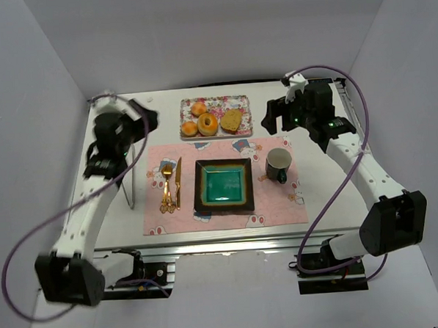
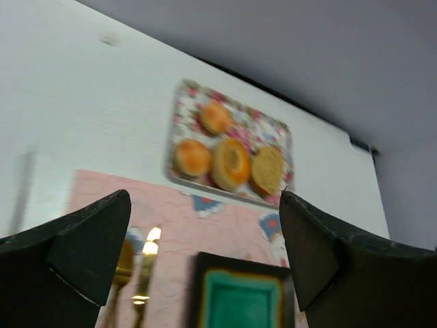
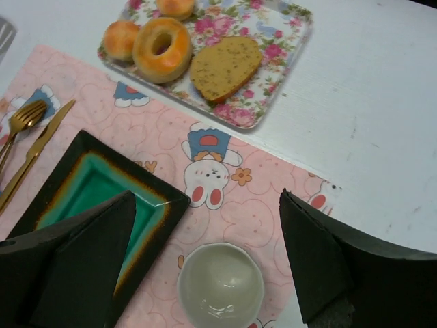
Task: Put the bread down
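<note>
The orange-brown ring bread (image 1: 207, 123) and the tan oval slice (image 1: 231, 120) lie on a floral tray (image 1: 239, 103) at the back. Both also show in the left wrist view, ring (image 2: 231, 163) and slice (image 2: 268, 170), and in the right wrist view, ring (image 3: 162, 49) and slice (image 3: 225, 66). A square green plate with a dark rim (image 1: 223, 186) sits on the pink placemat (image 1: 280, 208). My left gripper (image 2: 205, 256) is open and empty, held above the placemat's left side. My right gripper (image 3: 208, 256) is open and empty above the mug (image 3: 220, 284).
Two small orange balls (image 1: 198, 108) (image 1: 190, 127) share the tray. A gold fork (image 1: 166, 185) and knife (image 1: 178, 181) lie left of the plate. The dark mug (image 1: 278, 163) stands right of it. Walls enclose the white table (image 1: 323, 195).
</note>
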### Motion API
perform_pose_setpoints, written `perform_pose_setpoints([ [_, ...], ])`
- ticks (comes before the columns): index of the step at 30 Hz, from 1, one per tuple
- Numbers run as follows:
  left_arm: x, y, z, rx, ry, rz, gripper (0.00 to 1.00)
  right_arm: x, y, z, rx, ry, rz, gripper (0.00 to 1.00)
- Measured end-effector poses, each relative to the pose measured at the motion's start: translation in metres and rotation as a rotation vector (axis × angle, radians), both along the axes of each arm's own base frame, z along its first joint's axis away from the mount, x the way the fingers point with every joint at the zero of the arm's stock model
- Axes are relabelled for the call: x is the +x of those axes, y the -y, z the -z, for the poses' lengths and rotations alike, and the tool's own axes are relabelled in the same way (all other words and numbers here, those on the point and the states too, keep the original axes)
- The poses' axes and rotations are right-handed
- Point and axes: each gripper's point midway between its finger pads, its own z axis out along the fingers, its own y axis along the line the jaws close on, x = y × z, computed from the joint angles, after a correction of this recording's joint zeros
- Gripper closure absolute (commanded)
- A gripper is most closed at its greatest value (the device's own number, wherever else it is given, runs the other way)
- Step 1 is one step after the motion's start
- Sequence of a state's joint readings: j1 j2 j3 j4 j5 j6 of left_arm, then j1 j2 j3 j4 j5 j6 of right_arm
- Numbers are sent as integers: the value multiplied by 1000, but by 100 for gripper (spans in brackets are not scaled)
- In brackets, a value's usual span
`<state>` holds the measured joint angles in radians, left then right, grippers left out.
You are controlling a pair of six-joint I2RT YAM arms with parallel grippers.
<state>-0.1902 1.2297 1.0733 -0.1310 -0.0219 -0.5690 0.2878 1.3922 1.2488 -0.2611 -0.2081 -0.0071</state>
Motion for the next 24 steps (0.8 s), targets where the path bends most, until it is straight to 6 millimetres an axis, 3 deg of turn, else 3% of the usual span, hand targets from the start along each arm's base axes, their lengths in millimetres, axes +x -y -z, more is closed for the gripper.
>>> perform_pose_setpoints([
  [1,-18,-27,-3,2,18,-64,3,-3,-4,1,4,1,-40,24],
  [2,-30,-47,-6,3,33,-114,17,-6,-8,2,-5,12,-97,32],
  [3,-40,-62,-5,4,37,-150,34,-12,-14,4,-20,34,-183,58],
  [5,-58,-79,6,11,17,-195,87,-27,-27,10,-30,66,-353,85],
  [6,-64,-86,16,20,-9,-207,100,-37,-35,12,-26,86,-446,96],
  [7,-70,-92,28,33,-48,-221,100,-48,-43,14,-8,94,-532,96],
  [8,-75,-99,40,47,-87,-234,100,-58,-50,15,13,99,-603,90],
  [9,-79,-105,51,60,-126,-248,100,-66,-56,15,32,99,-657,75],
  [10,-83,-112,63,71,-169,-261,92,-73,-62,15,51,103,-711,47],
  [12,-93,-125,84,106,-251,-282,46,-82,-72,17,70,107,-795,31],
  [13,-96,-130,94,123,-291,-290,21,-84,-76,19,79,99,-823,29],
  [16,-102,-144,128,167,-430,-306,2,-89,-84,26,89,83,-875,27],
  [19,-103,-149,158,204,-550,-279,2,-91,-84,29,90,71,-883,26],
  [24,-85,-155,201,287,-709,-187,4,-91,-84,29,85,80,-887,24],
])
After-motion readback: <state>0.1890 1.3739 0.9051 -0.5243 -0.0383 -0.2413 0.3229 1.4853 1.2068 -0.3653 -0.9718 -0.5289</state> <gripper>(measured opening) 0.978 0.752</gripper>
